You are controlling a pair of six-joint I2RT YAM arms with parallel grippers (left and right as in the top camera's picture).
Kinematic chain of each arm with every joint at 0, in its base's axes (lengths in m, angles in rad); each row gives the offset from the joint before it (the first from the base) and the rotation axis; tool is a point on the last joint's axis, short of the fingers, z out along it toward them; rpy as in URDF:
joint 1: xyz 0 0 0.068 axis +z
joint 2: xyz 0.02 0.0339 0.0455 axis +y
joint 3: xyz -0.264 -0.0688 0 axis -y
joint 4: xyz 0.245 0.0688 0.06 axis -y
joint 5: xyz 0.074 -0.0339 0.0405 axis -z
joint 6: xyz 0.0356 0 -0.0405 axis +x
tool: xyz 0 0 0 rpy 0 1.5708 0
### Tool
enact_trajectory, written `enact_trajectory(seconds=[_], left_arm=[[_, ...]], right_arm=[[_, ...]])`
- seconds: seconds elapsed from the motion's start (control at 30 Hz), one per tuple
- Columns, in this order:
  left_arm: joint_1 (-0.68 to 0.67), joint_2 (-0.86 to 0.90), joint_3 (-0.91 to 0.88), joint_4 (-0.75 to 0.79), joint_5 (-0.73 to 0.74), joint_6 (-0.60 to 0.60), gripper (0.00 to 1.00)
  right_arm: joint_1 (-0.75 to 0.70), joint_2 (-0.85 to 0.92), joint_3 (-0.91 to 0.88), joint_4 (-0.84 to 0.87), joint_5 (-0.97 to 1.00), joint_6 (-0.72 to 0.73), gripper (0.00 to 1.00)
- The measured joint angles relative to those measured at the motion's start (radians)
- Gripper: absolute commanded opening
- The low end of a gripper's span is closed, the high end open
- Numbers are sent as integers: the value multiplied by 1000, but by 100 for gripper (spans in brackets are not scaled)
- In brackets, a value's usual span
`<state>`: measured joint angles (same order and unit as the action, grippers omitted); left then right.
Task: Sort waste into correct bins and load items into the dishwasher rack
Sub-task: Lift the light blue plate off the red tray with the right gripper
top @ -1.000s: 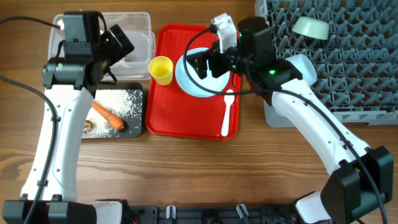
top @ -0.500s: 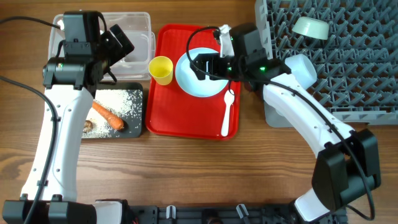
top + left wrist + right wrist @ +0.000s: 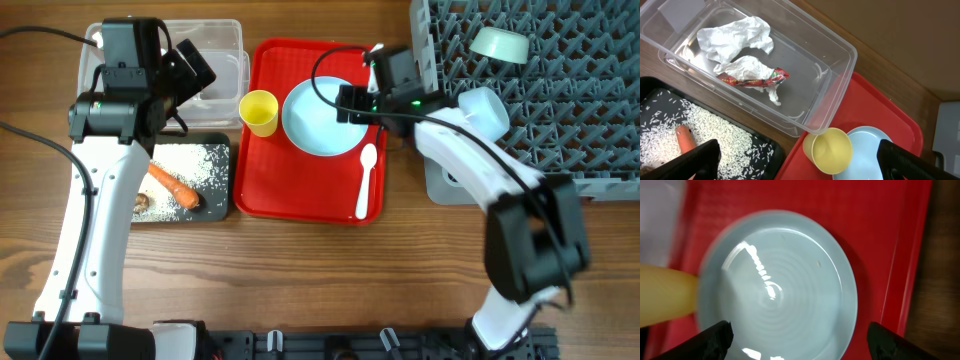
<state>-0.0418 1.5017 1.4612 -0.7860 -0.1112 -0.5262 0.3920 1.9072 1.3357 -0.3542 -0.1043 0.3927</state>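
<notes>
I am bringing my right gripper [image 3: 352, 103] down over the plate [image 3: 320, 118] in the middle of the red tray [image 3: 270, 190]. A second ago it was sitting higher and further toward the tray's back; now it is hanging low at the plate's rim on the rack [image 3: 560, 100] side of the tray. Its fingers are standing wide, with the plate below and between them, and they are gripping nothing yet.

The plate, the cup [image 3: 259, 112] at the tray's left edge and the spoon [image 3: 366, 180] near its right edge are lying where they were.

My left gripper [image 3: 800, 165] is idling wide and empty left of the tray, above the tub [image 3: 840, 65], where the napkin [image 3: 735, 37] and wrapper [image 3: 752, 77] are lying. Rice [image 3: 195, 165], carrot [image 3: 175, 185] and scrap [image 3: 143, 203] are sitting in the black tray [image 3: 215, 205], also left of the tray.

So I judge the waste sorting finished, and I am starting on the plate for the rack.
</notes>
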Motion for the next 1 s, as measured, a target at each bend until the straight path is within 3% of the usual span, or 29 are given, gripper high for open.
enact_trajectory(seconds=[0.1,0.27,0.43,0.67,0.77,1.0], left_arm=[[0,0,0,0,0,0,100],[0,0,0,0,0,0,100],[0,0,0,0,0,0,100],[0,0,0,0,0,0,100],[0,0,0,0,0,0,100],[0,0,0,0,0,0,100]], right_arm=[[0,122,0,2,-6,6,77],[0,138,3,19,1,46,74],[0,147,3,23,6,92,38],[-3,162,3,37,27,125,19],[-11,171,3,42,36,133,4],[-34,171,7,27,42,135,4]])
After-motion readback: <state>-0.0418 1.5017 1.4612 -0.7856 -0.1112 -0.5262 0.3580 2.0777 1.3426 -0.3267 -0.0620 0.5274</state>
